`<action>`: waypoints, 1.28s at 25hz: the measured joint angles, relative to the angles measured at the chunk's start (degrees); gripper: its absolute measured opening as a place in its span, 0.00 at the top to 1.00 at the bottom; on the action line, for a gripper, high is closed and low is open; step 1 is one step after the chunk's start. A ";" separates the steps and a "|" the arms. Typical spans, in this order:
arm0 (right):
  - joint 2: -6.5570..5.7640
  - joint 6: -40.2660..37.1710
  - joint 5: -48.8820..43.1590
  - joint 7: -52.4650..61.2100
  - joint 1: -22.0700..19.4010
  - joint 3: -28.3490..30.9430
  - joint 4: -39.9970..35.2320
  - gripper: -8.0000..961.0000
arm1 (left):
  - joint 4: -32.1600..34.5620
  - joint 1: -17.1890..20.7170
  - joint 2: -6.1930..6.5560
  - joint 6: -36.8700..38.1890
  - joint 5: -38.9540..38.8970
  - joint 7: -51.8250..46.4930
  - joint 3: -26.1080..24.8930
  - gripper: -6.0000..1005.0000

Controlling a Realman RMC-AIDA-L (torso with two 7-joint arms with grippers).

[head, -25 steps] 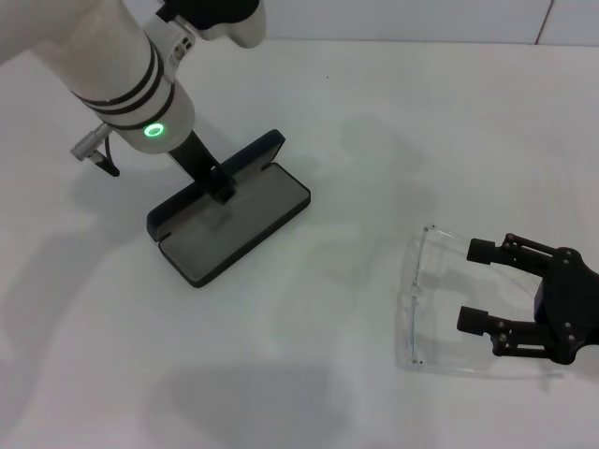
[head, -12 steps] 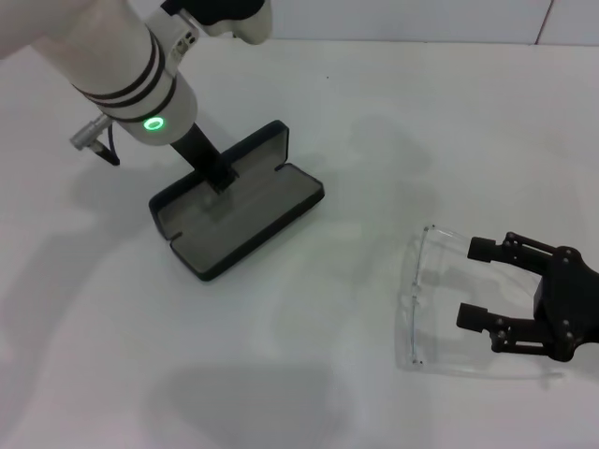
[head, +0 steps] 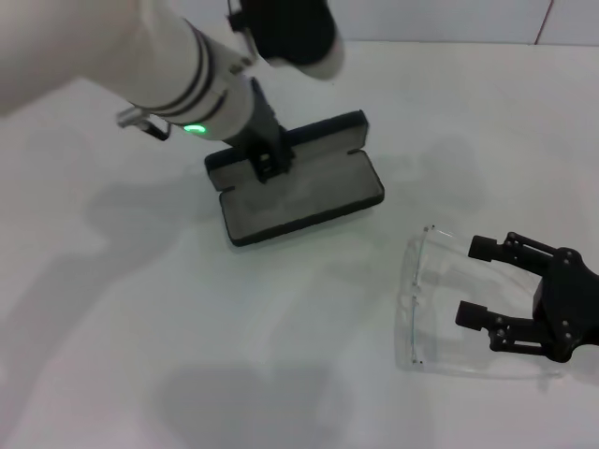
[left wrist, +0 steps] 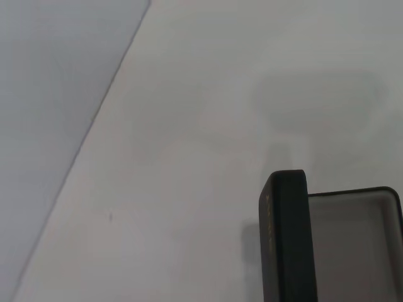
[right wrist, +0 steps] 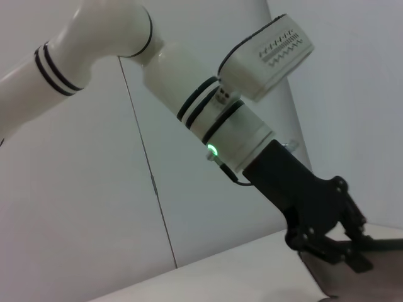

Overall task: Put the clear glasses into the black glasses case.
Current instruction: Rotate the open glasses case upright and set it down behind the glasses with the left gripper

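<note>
1 black glasses case, 1 clear glasses, 2 pincers: left pincer, right pincer

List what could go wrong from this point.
1. The left end effector grips only the upright lid of the black glasses case; the case could twist or snap shut.
2. The right end effector sits open over the clear glasses; closing on the thin transparent lens may make them slip.
</note>
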 joint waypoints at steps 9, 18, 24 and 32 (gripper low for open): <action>0.00 -0.30 1.17 -0.78 0.00 0.00 2.13 0.10 | 0.61 2.12 -0.07 -6.45 1.12 11.49 8.50 0.79; 0.00 -0.42 1.44 -1.11 0.04 -0.10 2.46 0.10 | 0.32 0.76 -0.17 -6.08 -0.97 11.51 7.65 0.79; 0.00 -0.42 1.44 -1.12 0.46 -0.09 2.47 0.10 | -0.91 0.08 -0.13 -4.68 -1.16 11.26 7.52 0.78; -0.01 -0.20 1.42 -1.12 0.92 -0.09 2.45 0.10 | -0.88 0.46 -0.14 -5.28 -0.94 11.28 6.51 0.78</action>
